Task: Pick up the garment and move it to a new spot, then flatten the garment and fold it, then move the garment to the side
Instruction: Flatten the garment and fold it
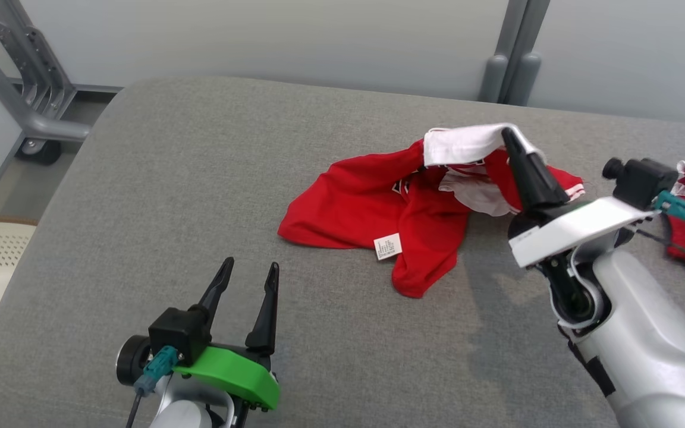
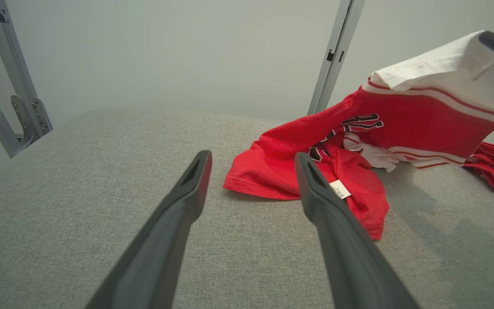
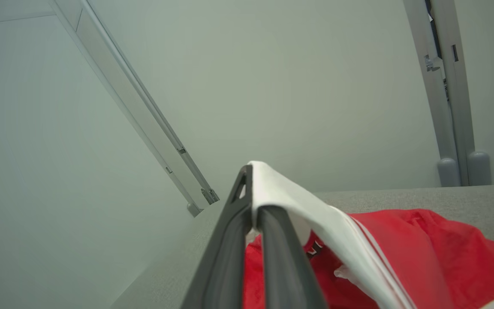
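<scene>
My gripper is clamped on the garment at its white hem. The hem drapes off my fingers to the red cloth on the grey surface. A pale wall and metal posts stand behind.

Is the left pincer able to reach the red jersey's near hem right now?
Probably yes: the open left pincer has only cushion between it and the jersey, and the right pincer grips the far white edge, out of the way.
</scene>
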